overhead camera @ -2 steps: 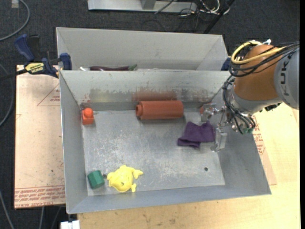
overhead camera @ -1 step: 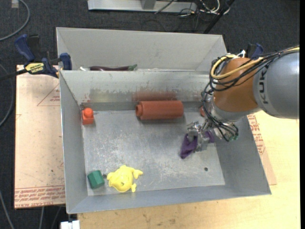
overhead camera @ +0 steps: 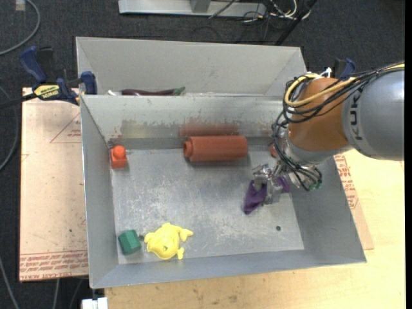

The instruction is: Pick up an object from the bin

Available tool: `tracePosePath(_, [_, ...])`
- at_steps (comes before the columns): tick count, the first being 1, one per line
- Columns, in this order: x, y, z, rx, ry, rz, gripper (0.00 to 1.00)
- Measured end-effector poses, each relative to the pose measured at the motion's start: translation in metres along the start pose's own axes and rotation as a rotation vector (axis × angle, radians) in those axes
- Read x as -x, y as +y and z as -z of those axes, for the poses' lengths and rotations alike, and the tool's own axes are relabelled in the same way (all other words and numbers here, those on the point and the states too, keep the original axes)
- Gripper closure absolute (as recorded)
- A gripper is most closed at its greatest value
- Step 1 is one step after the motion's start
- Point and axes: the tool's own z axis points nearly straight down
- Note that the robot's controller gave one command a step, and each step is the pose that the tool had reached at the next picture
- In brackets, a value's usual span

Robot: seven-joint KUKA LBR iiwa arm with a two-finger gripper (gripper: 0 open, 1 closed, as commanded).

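My gripper (overhead camera: 269, 181) is low in the right part of the bin, under the orange wrist cover. It is shut on a floppy purple thing (overhead camera: 253, 199), which sticks out from between the fingers down to the left, with a small purple bit showing on the right side too. Its lower tip is at or just above the bin floor. A red-brown cylinder (overhead camera: 215, 149) lies on its side against the back wall, to the upper left of the gripper.
A small orange block (overhead camera: 118, 156) stands at the back left. A yellow duck-like toy (overhead camera: 167, 241) and a green block (overhead camera: 129, 241) lie at the front left corner. The arm and its cables hang over the bin's right wall.
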Motion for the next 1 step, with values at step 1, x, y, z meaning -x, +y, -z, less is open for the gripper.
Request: tracePosePath(1, [-0.0172,0.0026,0.1991,0.0,-0.003,0.033,1.0])
